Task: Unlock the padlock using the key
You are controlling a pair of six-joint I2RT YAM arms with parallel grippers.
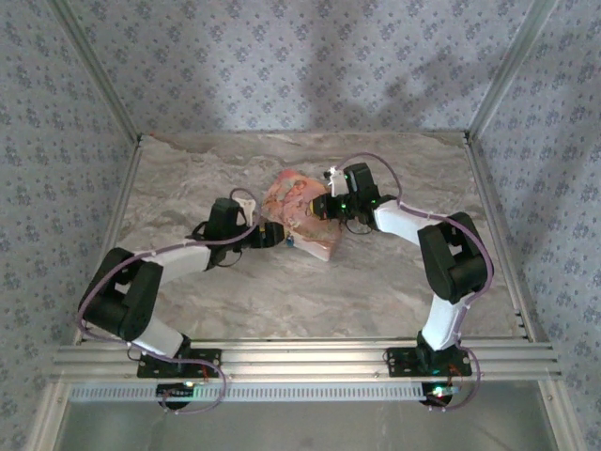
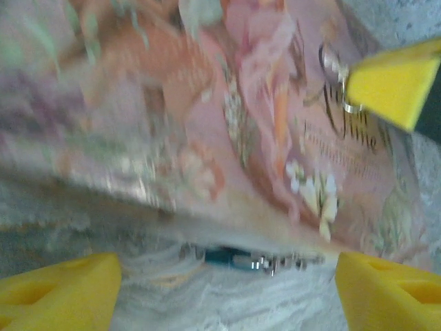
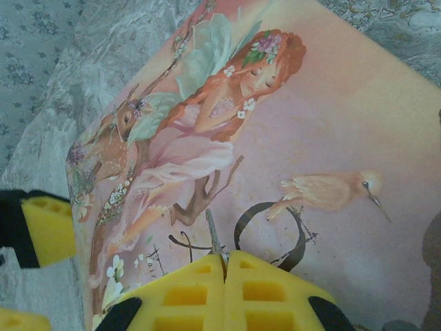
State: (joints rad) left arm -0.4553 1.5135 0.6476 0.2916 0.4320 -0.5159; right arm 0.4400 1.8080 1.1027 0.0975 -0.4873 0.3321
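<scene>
My right gripper (image 3: 225, 265) is shut on the key (image 3: 216, 238), and the thin silver blade sticks out forward just over the lid of the pink illustrated box (image 3: 324, 124). In the top view this gripper (image 1: 319, 209) is over the box's right part. My left gripper (image 2: 227, 296) is open at the box's near edge, its yellow fingers (image 2: 58, 289) wide apart. Between them, tucked under the box's edge, lies a tiny dark and shiny metal piece (image 2: 238, 260), blurred, apparently the padlock. The left gripper (image 1: 272, 235) meets the box's left side.
The pink box (image 1: 300, 214) lies mid-table on the marbled surface (image 1: 394, 282). Patterned walls and metal frame posts (image 1: 498, 85) enclose the table. The left gripper's yellow finger (image 3: 48, 227) shows at the box's left edge, close to the right gripper.
</scene>
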